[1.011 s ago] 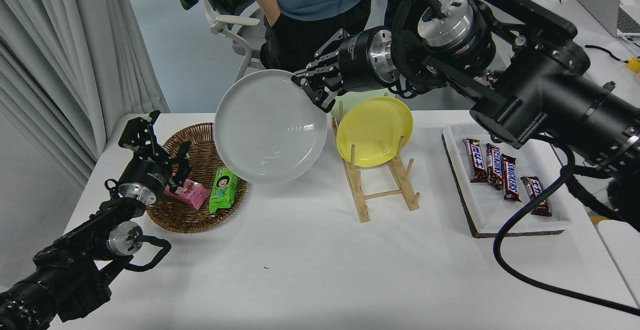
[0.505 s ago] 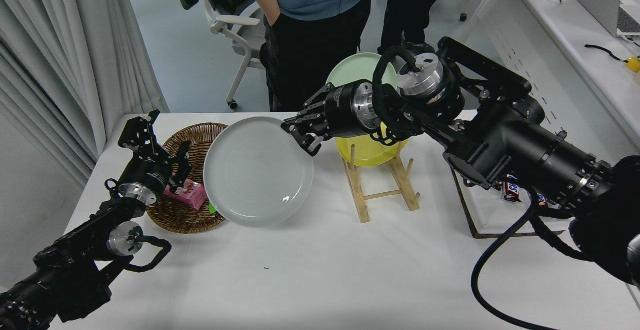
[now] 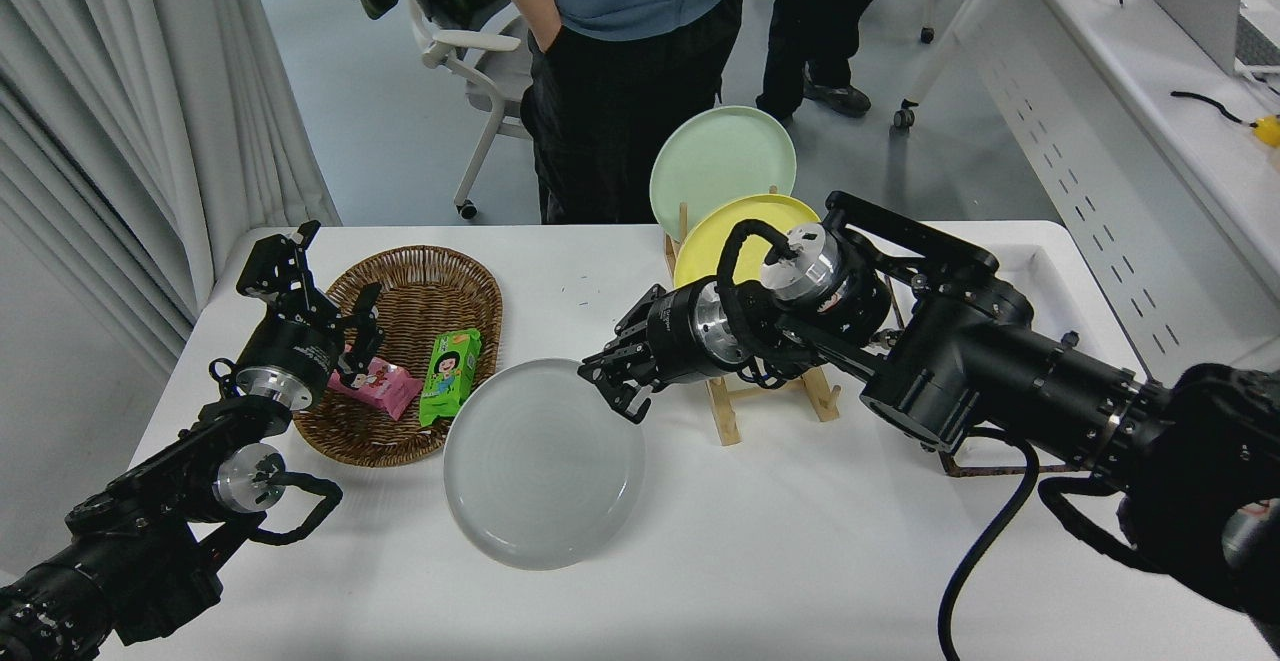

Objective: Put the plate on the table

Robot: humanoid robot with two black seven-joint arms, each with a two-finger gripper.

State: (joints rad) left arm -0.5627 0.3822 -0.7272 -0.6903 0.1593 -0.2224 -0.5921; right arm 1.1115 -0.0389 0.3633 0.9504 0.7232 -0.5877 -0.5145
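Observation:
The pale grey plate (image 3: pixel 540 466) lies low over the white table (image 3: pixel 700 561), near its middle, almost flat. My right gripper (image 3: pixel 612 388) is shut on the plate's far right rim, reaching in from the right. My left gripper (image 3: pixel 300 291) is parked at the left, over the left edge of the wicker basket (image 3: pixel 420 281); its fingers stand apart and hold nothing. I cannot tell whether the plate's underside touches the table.
A wooden rack (image 3: pixel 770 391) behind my right arm holds a yellow plate (image 3: pixel 710 241) and a pale green plate (image 3: pixel 720 161). The basket holds a green packet (image 3: pixel 448 376) and a pink packet (image 3: pixel 380 386). People stand at the far side. A white tray (image 3: pixel 1050 271) is at the right.
My right arm has swung down and toward me with the grey plate, from tilted high above the basket and rack to nearly flat low over the table's middle. The left arm has not moved.

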